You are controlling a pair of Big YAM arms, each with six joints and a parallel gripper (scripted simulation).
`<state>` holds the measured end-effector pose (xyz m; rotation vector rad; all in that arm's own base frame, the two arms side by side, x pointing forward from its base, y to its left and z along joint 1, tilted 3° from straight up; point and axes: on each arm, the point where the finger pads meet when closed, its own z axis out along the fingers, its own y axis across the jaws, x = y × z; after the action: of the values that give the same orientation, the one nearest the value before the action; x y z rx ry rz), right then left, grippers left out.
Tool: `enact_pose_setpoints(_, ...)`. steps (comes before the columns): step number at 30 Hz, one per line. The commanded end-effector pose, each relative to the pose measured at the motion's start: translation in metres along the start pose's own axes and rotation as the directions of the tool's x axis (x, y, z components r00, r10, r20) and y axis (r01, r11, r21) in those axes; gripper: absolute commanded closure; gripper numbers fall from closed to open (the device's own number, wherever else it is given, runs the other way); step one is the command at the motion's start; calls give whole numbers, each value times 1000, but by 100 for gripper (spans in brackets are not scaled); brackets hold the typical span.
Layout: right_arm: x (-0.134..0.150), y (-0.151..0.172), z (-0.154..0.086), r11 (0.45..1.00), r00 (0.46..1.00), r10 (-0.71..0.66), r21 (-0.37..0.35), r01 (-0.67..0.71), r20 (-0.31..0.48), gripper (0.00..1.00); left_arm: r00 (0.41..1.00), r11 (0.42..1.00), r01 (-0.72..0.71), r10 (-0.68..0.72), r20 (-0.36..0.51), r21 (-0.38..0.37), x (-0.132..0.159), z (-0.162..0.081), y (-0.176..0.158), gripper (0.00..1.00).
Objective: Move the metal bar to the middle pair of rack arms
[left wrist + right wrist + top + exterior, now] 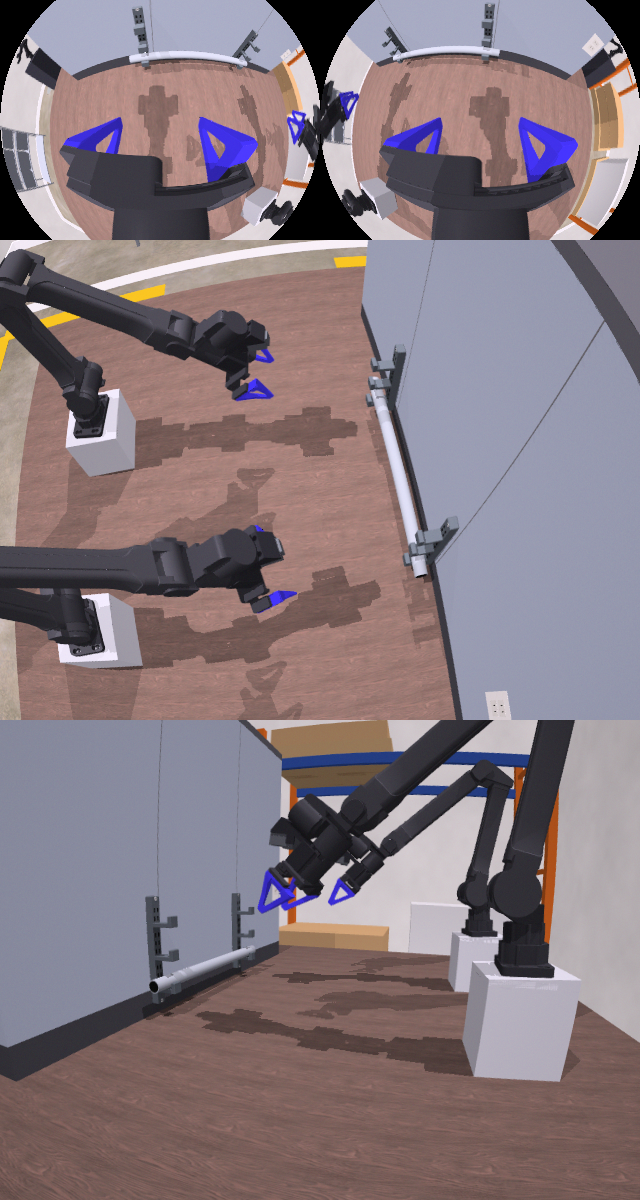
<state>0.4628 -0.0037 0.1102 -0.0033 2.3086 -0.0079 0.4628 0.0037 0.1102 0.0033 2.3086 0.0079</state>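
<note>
Out over the floor, my 2 left fingers [253,390] [273,893] and 2 right fingers [279,597] [341,893] are standing wide, released; the bar [398,467] [211,966] [190,55] [455,50] is lying beyond, on the lowest pair. Uneven lifting could be tipping it against the middle rack arms [379,382] [168,956] [143,49] [486,44].

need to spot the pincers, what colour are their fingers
Blue, slightly violet; clearest in the left wrist and right wrist views

Warehouse-like: an orange-blue pallet rack [407,759] holding cartons [330,739].

bar [398,467] [206,968] [185,55] [450,51]: smooth, metal-like | floor [320,488] [310,1133] [135,82] [440,75]: wood-grained | pincer fingers [281,597] [264,893]: matt, plastic-like
</note>
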Motion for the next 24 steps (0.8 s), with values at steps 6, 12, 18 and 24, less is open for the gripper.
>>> enact_pose_setpoints(6, -5, 0, -1, 1000, 1000, 0, 0, 0, 10, 0, 1000, 1000, 0, 0, 10, 0, -5, -1, 0, 0)
enact_pose_setpoints(12, -5, 0, -1, 1000, 1000, 0, 0, 0, 10, 0, 1000, 1000, 0, 0, 10, 0, -5, -1, 0, 0)
enact_pose_setpoints(18, 0, 0, 2, 1000, 1000, -11, 6, 11, 4, 0, 1000, 1000, -11, 11, 4, -5, 0, 2, 0, 0)
enact_pose_setpoints(24, -2, 3, 16, 996, 997, -77, 40, 76, 25, 0, 997, 996, -76, 78, 27, -39, -1, 15, 0, 0)
